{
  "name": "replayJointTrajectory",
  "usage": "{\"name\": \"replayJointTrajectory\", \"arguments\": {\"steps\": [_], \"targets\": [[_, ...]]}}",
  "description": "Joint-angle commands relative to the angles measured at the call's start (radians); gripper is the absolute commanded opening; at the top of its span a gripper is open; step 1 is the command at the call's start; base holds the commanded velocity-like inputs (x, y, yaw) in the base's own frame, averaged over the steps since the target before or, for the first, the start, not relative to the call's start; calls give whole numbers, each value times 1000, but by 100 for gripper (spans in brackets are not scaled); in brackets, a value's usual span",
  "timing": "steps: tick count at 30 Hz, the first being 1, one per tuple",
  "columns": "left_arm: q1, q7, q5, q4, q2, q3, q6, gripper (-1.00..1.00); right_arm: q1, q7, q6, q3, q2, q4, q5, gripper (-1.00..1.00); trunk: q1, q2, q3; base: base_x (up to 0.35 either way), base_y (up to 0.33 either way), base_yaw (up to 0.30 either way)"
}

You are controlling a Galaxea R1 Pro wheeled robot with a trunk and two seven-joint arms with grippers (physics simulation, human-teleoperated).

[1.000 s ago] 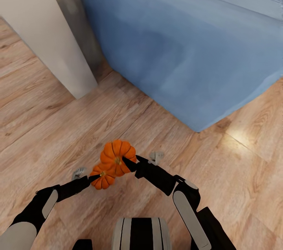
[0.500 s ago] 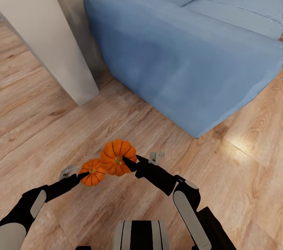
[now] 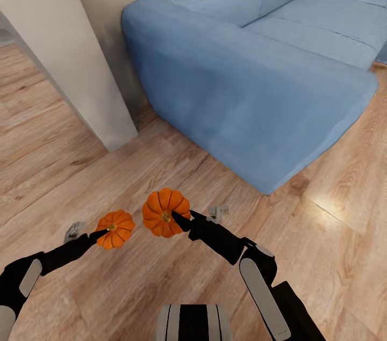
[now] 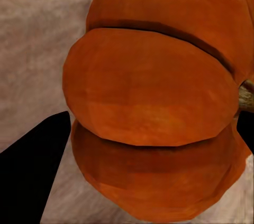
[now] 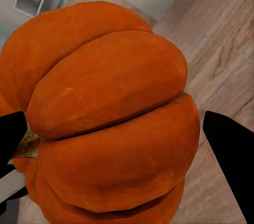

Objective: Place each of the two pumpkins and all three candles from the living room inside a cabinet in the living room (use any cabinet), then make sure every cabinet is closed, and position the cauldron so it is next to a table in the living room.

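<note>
Head view, lower centre: each tool, left tool (image 3: 101, 233) and right tool (image 3: 177, 218), is clamped on a small orange ribbed pumpkin (image 3: 114, 229) (image 3: 165, 212). Fingertip holds could slip, likely dropping either onto the wooden floor (image 3: 333, 233).

Sofa (image 3: 252, 99) and wall (image 3: 70, 62) ahead, perhaps near.

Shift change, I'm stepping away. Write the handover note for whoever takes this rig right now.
Left hand: shut on the smaller pumpkin, held above the wood floor.
Right hand: shut on the larger pumpkin, apart from the other.
Ahead: blue sofa, pale wall corner.
Done: both pumpkins picked up.
Left: get them into a cabinet, then three candles, shut the cabinets, place the cauldron by a table.
</note>
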Motion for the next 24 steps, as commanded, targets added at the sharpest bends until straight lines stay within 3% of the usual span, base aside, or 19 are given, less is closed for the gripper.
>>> {"name": "replayJointTrajectory", "arguments": {"steps": [1, 3, 8, 13, 16, 24], "targets": [[0, -32, 0, -12, 8, 2, 30, -100, 0, 1, 8, -1, 1, -1, -8, -100, 0, 0, -1, 0, 0, 0], [0, -51, 0, -35, 17, 2, 59, -100, 0, 0, 9, -1, 1, 0, -8, -100, -1, 0, 3, 0, 0, 0], [1, -64, -1, -117, 27, 0, 205, -100, 0, -8, 12, 0, 7, 1, -9, -100, -3, 1, 23, 0, 0, 0], [2, -66, -1, -172, 32, -1, 306, -100, 0, -92, 58, 0, 13, 1, -12, -100, -5, 2, 42, 0, 0, 0], [3, -66, -2, -185, 34, -1, 332, -100, -1, -127, 74, 0, 15, 1, -17, -100, -6, 3, 54, 0, 0, 0], [3, -66, -5, -188, 34, 0, 363, -100, -3, -137, 78, 0, 15, 1, -18, -100, -10, 5, 84, 0, 0, 0]]}}
